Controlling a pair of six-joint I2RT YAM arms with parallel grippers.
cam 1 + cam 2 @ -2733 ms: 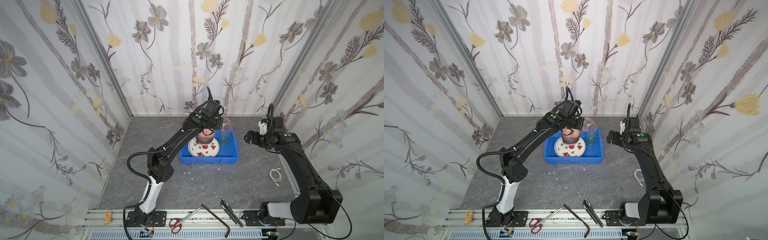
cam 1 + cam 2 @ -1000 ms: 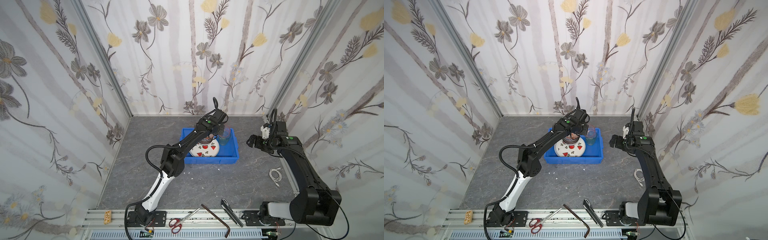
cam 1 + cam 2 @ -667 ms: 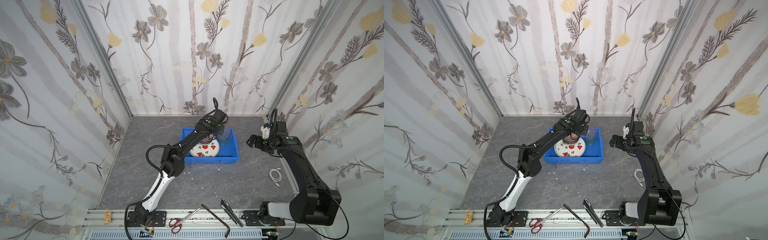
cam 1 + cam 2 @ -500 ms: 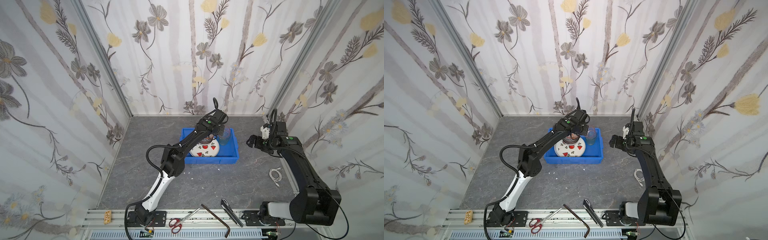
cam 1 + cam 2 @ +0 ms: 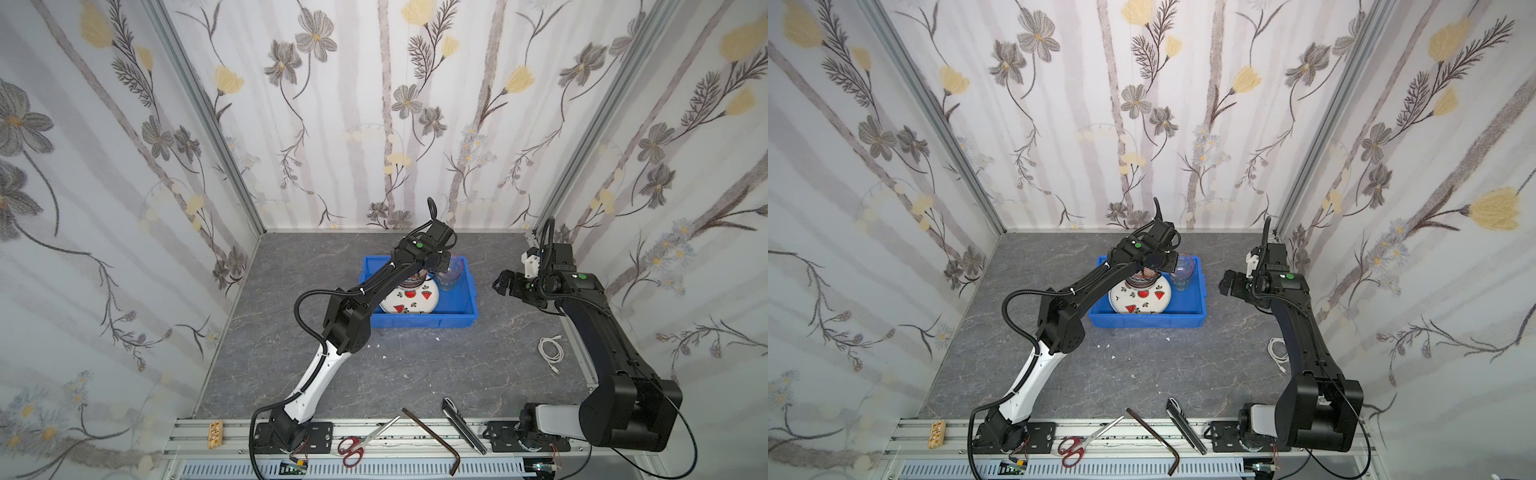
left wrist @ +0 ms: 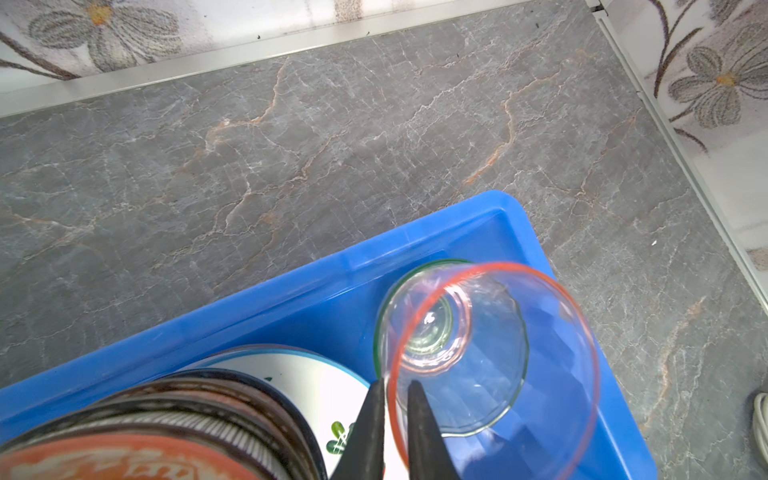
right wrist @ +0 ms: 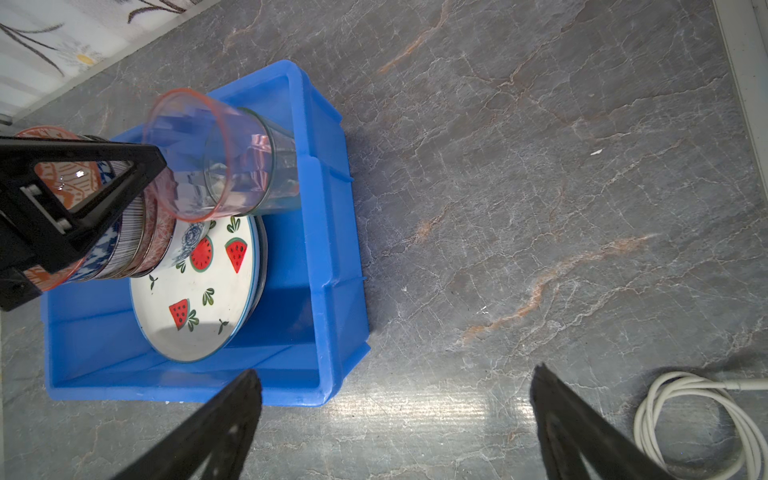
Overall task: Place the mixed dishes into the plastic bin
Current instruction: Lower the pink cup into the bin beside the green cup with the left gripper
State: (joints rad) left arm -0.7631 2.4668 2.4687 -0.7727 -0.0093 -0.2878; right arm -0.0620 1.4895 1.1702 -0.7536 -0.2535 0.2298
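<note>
Since the earliest frame the left arm has stretched farther over the plastic bin (image 5: 457, 308) and come down, so the red-rimmed tumbler (image 6: 494, 361), formerly carried above the bin, now sits with its base inside the green-rimmed tumbler (image 7: 279, 166). The right arm has shifted only slightly.

Left gripper (image 6: 395, 384): the two fingers straddle the wall of the red-rimmed tumbler at its rim, one inside and one outside, with a narrow gap between them. Whether they press on the glass cannot be told from the wrist view.

Right gripper (image 7: 395, 370): jaws spread wide and empty, held above the grey table (image 7: 540, 166) just off the bin's right side, apart from it.

Contents of the bin:
- Nested tumblers — the green-rimmed one stands in the far right corner; the red-rimmed one leans in it, tilted.
- Watermelon plate (image 7: 195, 291) lies on top of other plates, only their edges visible beneath it.
- Stack of patterned bowls (image 7: 137, 237) rests on the plate's far part, just beside the tumblers.

A coiled white cable (image 7: 685, 415) lies on the table, well apart from the bin.
</note>
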